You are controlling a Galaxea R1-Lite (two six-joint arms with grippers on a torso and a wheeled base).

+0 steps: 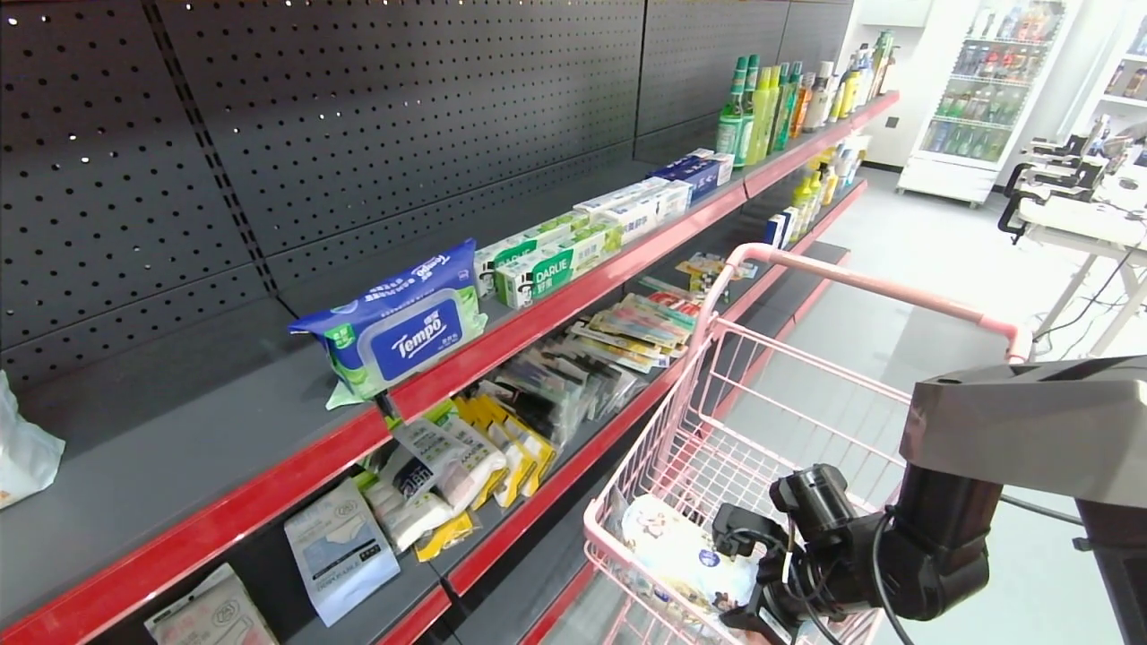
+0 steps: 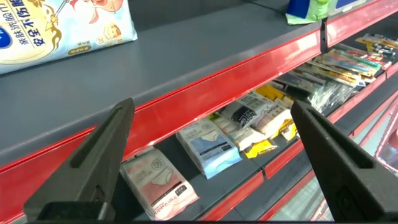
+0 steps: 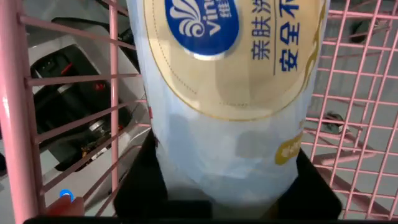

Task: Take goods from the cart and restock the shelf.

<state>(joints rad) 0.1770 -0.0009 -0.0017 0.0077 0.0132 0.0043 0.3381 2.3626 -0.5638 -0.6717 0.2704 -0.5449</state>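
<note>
Right gripper [image 1: 739, 578] is down inside the cart [image 1: 860, 285], at the near corner. In the right wrist view its dark fingers [image 3: 146, 180] stand on either side of a white pack [image 3: 230, 112] and look pressed against its narrow lower end. We read this as a pinch on the pack, though where the pads meet it is partly hidden. Taking the pack by its end probably leaves the broad printed face free, so it can be laid flat later.

The pack lies against the pink wire wall, and the cart's handle stands high above it. We judge that the lift must go straight up and clear the rim before any swing toward the shelf [image 1: 179, 430].

Left gripper [image 2: 212, 104] hangs before the shelf's red lip, fingers spread wide, nothing between them. It seems parked there, out of the right arm's way.

On the top shelf board a like pack [image 2: 56, 31] already lies at the far left. Between it and the blue wipes [image 1: 394, 322] there is bare grey board, the likely spot for the next pack. Toothpaste boxes [image 1: 547, 260] run on past the wipes.

Step in hand: picking from the cart. Placing not yet begun.

Risk: the soft film may slip or sag in a narrow pinch, or snag on the wire.
</note>
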